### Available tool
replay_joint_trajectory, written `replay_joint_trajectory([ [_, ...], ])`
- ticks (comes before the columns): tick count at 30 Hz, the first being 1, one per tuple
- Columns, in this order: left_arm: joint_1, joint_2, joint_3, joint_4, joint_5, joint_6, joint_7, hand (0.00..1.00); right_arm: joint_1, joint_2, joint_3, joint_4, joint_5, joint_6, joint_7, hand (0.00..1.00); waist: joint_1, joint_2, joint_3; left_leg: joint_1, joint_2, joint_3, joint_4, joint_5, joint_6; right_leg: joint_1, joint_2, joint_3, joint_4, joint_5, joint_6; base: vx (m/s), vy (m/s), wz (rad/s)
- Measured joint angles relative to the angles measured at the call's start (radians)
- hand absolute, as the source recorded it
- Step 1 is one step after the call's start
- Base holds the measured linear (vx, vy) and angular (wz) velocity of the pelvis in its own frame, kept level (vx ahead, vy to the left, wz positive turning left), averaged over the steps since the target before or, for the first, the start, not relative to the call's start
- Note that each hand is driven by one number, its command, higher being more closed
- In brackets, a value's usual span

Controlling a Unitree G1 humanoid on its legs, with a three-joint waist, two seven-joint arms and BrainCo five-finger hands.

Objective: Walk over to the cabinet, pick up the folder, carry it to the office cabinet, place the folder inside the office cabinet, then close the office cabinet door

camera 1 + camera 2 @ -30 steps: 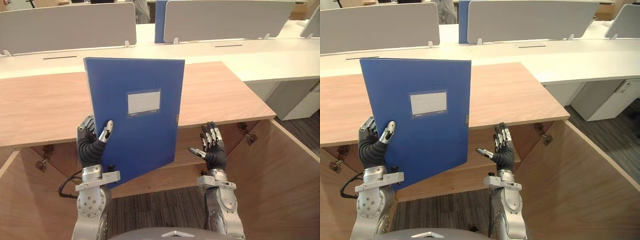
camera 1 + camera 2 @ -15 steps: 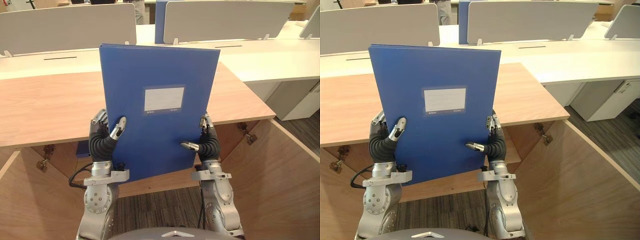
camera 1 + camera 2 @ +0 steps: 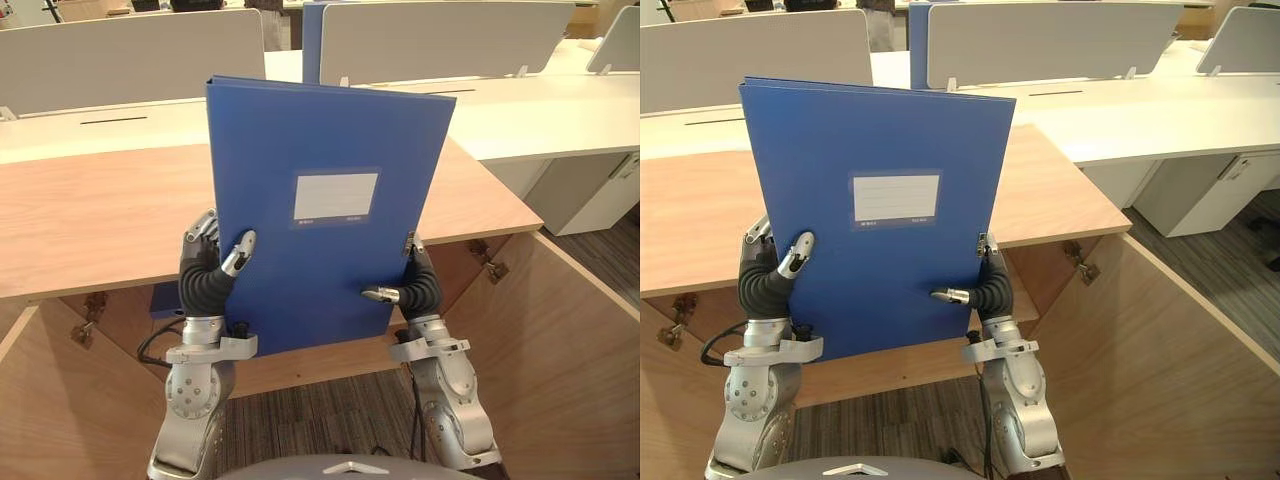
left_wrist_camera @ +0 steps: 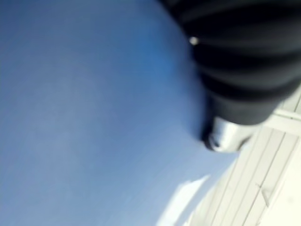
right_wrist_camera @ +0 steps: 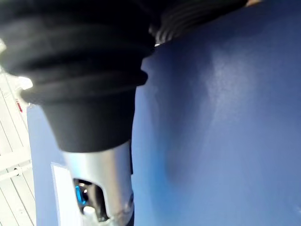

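Observation:
I hold a blue folder [image 3: 325, 210] with a white label upright in front of me, above the opening of the wooden cabinet [image 3: 90, 215]. My left hand [image 3: 203, 272] grips its lower left edge, thumb on the front cover and fingers behind. At the lower right edge my right hand [image 3: 421, 287] is around it, only starting to close. Close up, the left wrist view has the blue cover [image 4: 89, 117] under the thumb [image 4: 226, 136], and the right wrist view has the cover [image 5: 225, 141] beside that hand's thumb [image 5: 104, 183].
Both cabinet doors stand wide open, one at the left [image 3: 45, 400] and one at the right [image 3: 575, 340]. A blue item [image 3: 165, 298] lies on the shelf inside. White desks with grey screens [image 3: 130, 55] stand behind, and a white drawer unit [image 3: 600, 190] is at the right.
A second ago only my left hand held the folder, off to the left, and my right hand was open and apart. The folder has moved to the middle and my right hand has reached its right edge.

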Motion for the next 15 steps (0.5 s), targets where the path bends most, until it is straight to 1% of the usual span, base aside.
replay_joint_trajectory([
  [4, -0.012, 0.006, 0.014, 0.001, -0.026, -0.001, -0.03, 1.0, -0.024, -0.026, 0.003, 0.008, 0.0, 0.005, 0.019, 1.0, 0.002, 0.0, -0.001, -0.003, 0.0, -0.002, 0.003, 0.0, 0.0, -0.001, 0.0, -0.002, 0.0, 0.001, 0.0, 0.0, 0.0, 0.0],
  [6, -0.02, 0.023, 0.017, 0.001, -0.046, -0.008, -0.049, 1.0, -0.043, -0.035, 0.003, 0.015, 0.009, 0.02, 0.024, 1.0, 0.002, 0.0, -0.001, -0.004, 0.0, -0.003, 0.003, 0.0, 0.0, -0.001, 0.0, -0.003, 0.0, 0.001, -0.001, 0.0, 0.0, 0.0],
  [8, -0.025, 0.024, 0.019, 0.001, -0.046, -0.009, -0.061, 1.0, -0.048, -0.035, 0.003, 0.024, 0.011, 0.021, 0.024, 1.0, 0.003, -0.001, -0.002, -0.005, 0.0, -0.004, 0.004, 0.0, 0.0, -0.001, -0.001, -0.005, 0.0, 0.001, -0.001, 0.0, 0.0, 0.0],
  [10, -0.025, 0.027, 0.02, 0.011, -0.051, -0.009, -0.066, 1.0, -0.057, -0.036, 0.003, 0.052, 0.015, 0.022, 0.034, 1.0, 0.003, -0.003, -0.004, -0.008, -0.001, -0.006, 0.004, 0.001, 0.001, -0.002, -0.002, -0.007, 0.0, 0.002, 0.0, -0.02, -0.001, 0.02],
  [15, -0.026, 0.027, 0.028, 0.024, -0.068, -0.009, -0.07, 1.0, -0.057, -0.047, 0.008, 0.052, 0.029, 0.026, 0.044, 1.0, 0.003, -0.012, -0.011, -0.018, -0.004, -0.02, 0.004, 0.004, 0.005, -0.006, -0.005, -0.02, 0.0, 0.002, 0.0, -0.01, -0.002, 0.08],
])
